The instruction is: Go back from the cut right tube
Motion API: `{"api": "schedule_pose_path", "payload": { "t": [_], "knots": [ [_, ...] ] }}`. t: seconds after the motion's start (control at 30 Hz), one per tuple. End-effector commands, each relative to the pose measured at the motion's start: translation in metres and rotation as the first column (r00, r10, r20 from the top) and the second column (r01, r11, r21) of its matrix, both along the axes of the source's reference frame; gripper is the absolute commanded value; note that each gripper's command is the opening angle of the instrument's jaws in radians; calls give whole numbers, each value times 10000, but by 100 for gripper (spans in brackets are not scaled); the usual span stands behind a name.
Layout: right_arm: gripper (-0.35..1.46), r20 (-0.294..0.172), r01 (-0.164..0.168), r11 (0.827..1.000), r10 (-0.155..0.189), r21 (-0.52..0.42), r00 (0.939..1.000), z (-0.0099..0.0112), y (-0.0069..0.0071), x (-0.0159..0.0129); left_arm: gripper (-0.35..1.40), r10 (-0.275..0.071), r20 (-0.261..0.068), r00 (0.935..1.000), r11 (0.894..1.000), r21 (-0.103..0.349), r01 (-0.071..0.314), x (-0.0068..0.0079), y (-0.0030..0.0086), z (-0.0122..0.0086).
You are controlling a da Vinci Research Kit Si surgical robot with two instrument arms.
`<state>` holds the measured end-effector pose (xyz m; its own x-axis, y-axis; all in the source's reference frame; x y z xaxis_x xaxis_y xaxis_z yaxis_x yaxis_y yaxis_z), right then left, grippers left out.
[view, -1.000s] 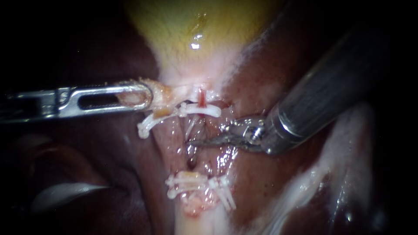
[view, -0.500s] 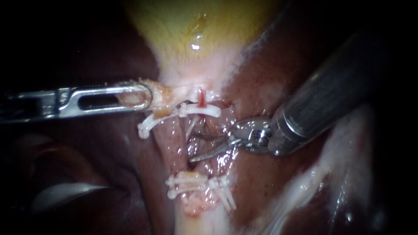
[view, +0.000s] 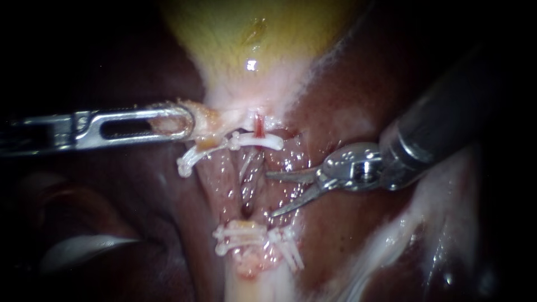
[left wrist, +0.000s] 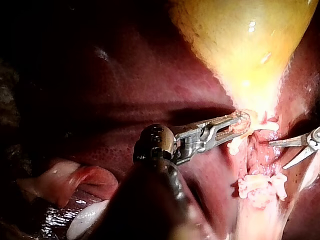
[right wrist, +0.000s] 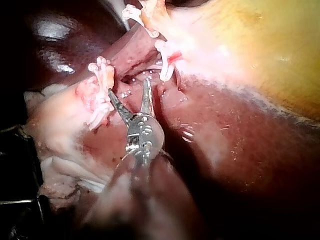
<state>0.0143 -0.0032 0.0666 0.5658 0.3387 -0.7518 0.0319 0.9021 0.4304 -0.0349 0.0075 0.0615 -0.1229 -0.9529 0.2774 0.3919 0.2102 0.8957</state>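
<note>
Steel right instrument (view: 270,194) near white clips (view: 246,235)

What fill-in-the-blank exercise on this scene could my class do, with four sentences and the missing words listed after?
1. The yellow organ above the clips is the ____.
2. The pincer of the right instrument stands ____, with nothing gripped.
3. The pincer of the left instrument is ____ on tissue beside the yellow organ's narrow end.
4. The clips are ____ in colour.

Missing words: gallbladder; open; shut; white.
</note>
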Motion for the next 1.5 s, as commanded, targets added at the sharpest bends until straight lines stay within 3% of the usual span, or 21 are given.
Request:
{"api": "schedule_pose_path", "payload": {
  "t": [0.03,0.43,0.8,1.13,1.2,1.5],
  "knots": [
    [145,-17,-56,9999,55,-116,10000,-3,3,-5,-35,-10,-5,10000,10000,0,10,0,0,-1],
    [145,147,-559,9948,573,-851,9982,-37,27,-69,-35,-10,-5,10000,10000,2,10,0,1,-1],
    [145,120,-629,9936,643,-943,9979,-45,26,-76,-35,-102,-80,9999,9999,-12,102,-5,3,4],
    [145,101,-587,9934,600,-990,9981,-46,26,-79,-35,-223,-189,9996,9997,-98,222,-37,4,29],
    [145,88,-556,9930,568,-1038,9983,-46,25,-79,-35,-171,-353,9992,9998,-64,169,-46,4,39],
    [145,86,-551,9931,563,-1037,9984,-47,25,-80,-35,65,-489,9988,10000,-31,-67,-68,7,73]
  ]
}}
